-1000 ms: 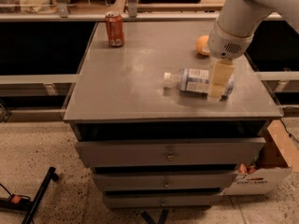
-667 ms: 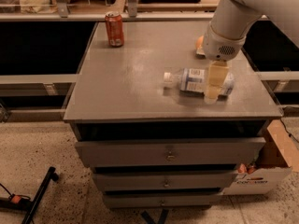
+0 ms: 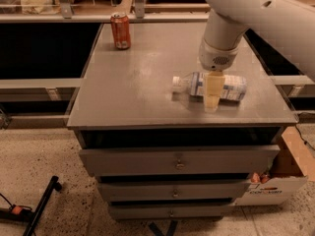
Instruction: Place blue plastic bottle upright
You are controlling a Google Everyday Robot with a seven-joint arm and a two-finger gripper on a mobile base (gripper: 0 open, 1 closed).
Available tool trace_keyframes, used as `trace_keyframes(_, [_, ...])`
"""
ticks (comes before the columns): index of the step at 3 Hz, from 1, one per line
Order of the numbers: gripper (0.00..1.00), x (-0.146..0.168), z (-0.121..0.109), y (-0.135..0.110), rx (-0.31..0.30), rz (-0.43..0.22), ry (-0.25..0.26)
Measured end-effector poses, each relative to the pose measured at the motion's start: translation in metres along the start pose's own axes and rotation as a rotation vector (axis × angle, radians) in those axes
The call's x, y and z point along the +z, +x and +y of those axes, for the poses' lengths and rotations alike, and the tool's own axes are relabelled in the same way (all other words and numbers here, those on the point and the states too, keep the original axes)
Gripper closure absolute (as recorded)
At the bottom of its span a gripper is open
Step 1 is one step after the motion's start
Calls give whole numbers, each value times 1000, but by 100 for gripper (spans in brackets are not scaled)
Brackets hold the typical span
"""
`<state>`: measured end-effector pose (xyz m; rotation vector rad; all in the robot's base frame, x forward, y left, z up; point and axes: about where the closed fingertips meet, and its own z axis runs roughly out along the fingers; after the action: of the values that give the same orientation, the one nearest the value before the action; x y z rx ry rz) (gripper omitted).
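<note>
You see the arm (image 3: pixel 256 9) only in part: it enters from the upper right corner and the frame cuts it off there, so its base is out of view. Its thick wrist hides a piece of the table (image 3: pixel 142 82) behind it. The gripper (image 3: pixel 212 98) hangs down from the wrist over the right front part of the table, and its cream-coloured tip stands in front of the bottle (image 3: pixel 231 86), covering the middle of it. What is on the far side of the bottle is hidden, so you cannot tell how wide the gripper is or if it has hold of the bottle; the tip seems to touch it or to be just beside it. The bottle lies on its side on the table, with the white cap (image 3: pixel 176 84) to the left and the blue-and-white label on both sides of the gripper; the print on the label is too small to read. The can (image 3: pixel 120 31) stands upright near the far left corner, well apart from the bottle. Under the table top are three drawers (image 3: pixel 177 160). A cardboard box (image 3: pixel 275 183) on the floor at the right is partly behind them. A black rod (image 3: pixel 42 205) lies on the floor at the lower left, and its end is hard to make out.
</note>
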<state>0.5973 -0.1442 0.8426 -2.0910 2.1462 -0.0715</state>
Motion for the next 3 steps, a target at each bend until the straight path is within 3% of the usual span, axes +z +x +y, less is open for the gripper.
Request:
trace_keyframes(1, [0, 14, -9, -1, 43, 38, -18])
trace_keyframes(3, [41, 15, -21, 0, 85, 61, -26])
